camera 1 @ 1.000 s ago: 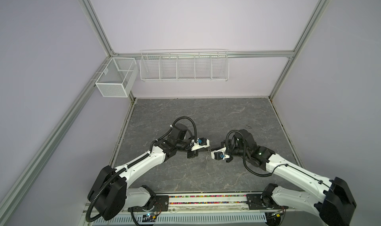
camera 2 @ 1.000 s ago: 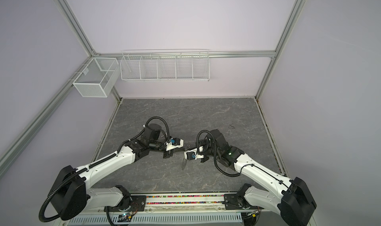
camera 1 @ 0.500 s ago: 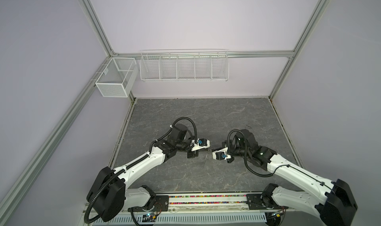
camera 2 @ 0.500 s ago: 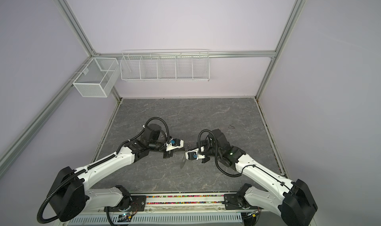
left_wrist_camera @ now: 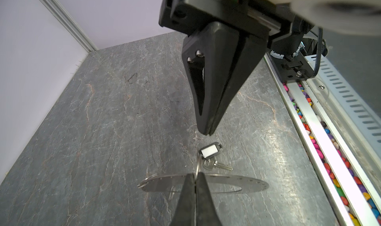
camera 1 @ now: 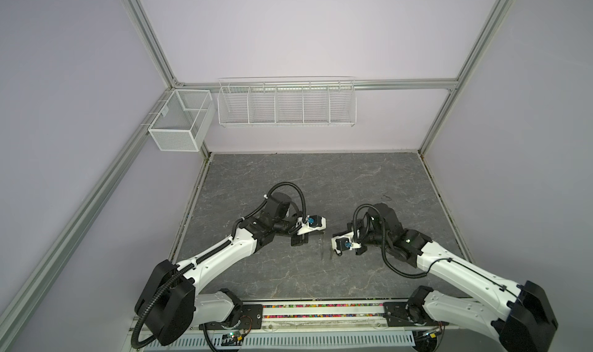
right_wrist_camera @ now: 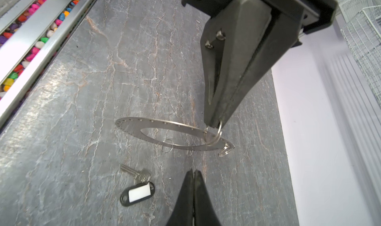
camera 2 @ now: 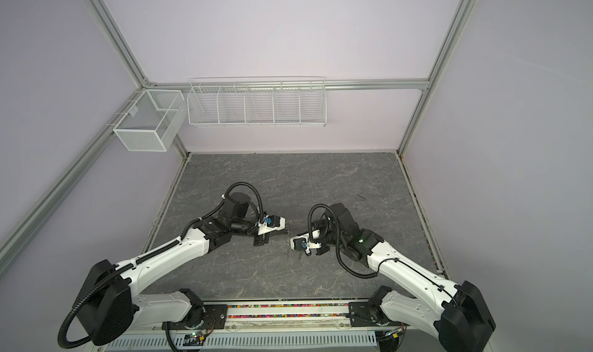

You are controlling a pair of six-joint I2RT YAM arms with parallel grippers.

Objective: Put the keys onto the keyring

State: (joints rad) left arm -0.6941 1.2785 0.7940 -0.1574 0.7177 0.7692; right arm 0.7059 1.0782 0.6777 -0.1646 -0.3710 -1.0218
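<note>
**A:** How are the jaws of the left gripper (left_wrist_camera: 194, 174) seen?

**B:** They are pressed together on a small wire ring (right_wrist_camera: 221, 132). That ring is threaded through a hole at the rim of the keyring (right_wrist_camera: 127, 126), so the keyring is joined to the left fingertips at one end of its rim.

**A:** And the right gripper (right_wrist_camera: 193, 171)?

**B:** Its jaws are closed as well, and nothing is held between them. The two sets of tips are pointed toward each other and are set a little apart.

**A:** Where is the keyring placed relative to those jaws?

**B:** It is found between the two grippers. From the pinched end, its flat grey band is stretched away past the right gripper's tips without being touched by them. A few more wire loops are seen along its rim. In both top views only a thin sliver (camera 1: 322, 246) is shown between the grippers. Whether its lower edge is rested on the table (right_wrist_camera: 103, 91) cannot be told.

**A:** And the key?

**B:** One key (right_wrist_camera: 143, 176) is laid flat on the table and is joined to a black tag (right_wrist_camera: 138, 193) with a white label. It is near the keyring but is not threaded on it. The tag lies well below the right gripper's closed tips and is not touched by them.
</note>
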